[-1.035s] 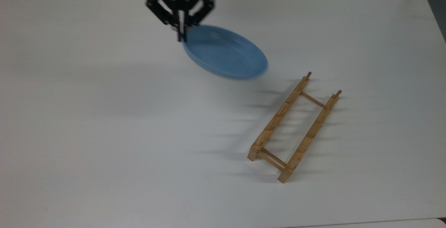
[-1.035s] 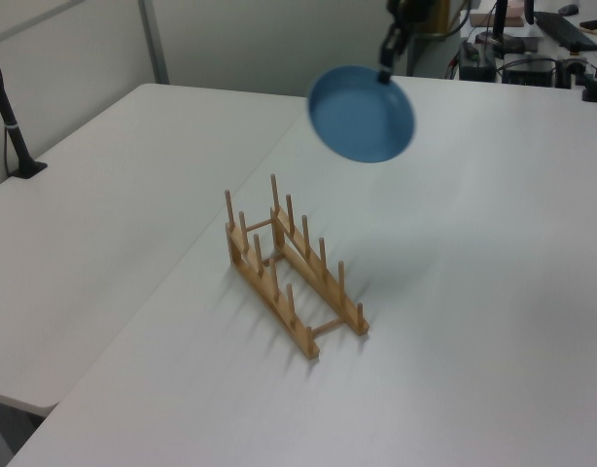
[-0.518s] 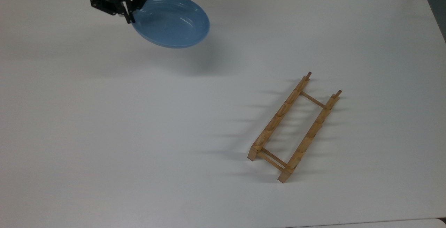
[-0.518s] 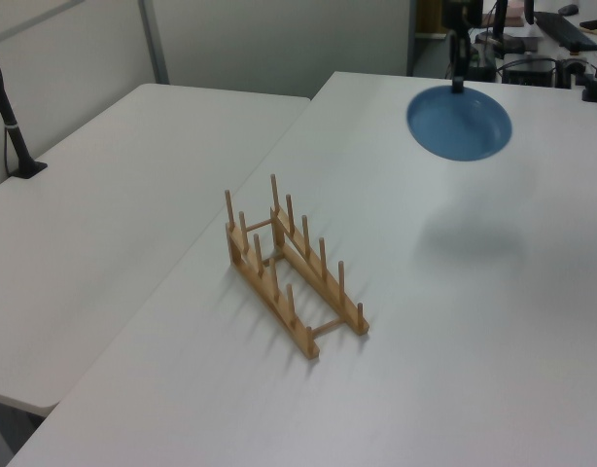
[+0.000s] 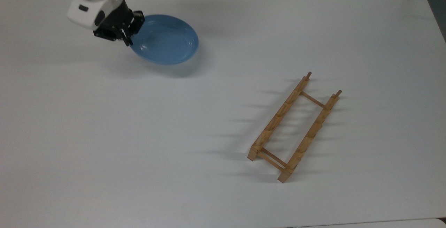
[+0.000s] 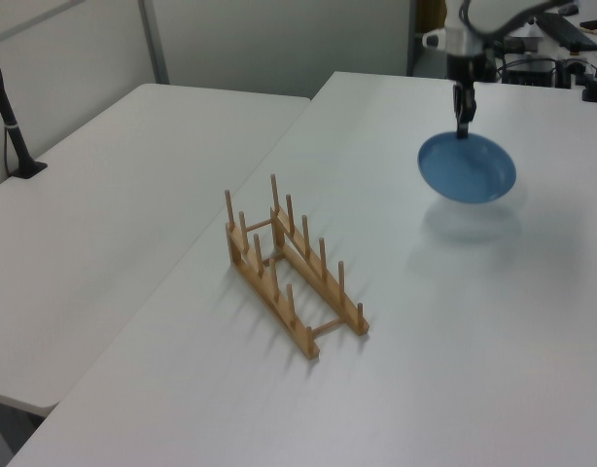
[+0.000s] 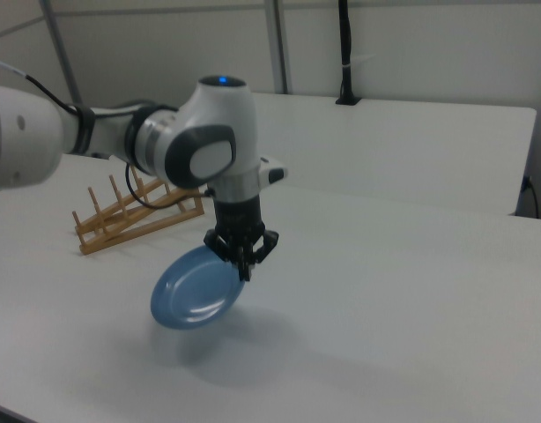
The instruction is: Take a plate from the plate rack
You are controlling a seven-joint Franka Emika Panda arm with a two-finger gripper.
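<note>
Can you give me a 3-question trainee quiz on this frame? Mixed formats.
1. True or false: the plate stands in the plate rack.
2. Multiple choice: where does the claw grip the plate? A) at the rim B) at the centre C) it is not gripping
3. Short answer: is the plate lying flat on the table or held clear of it?

Key:
1. False. The rack's slots hold nothing; the plate is well away from it, toward the top view's upper left.
2. A. The claw pinches the rim.
3. Held clear of it. In the right view the plate hangs tilted from the claw above its shadow.
</note>
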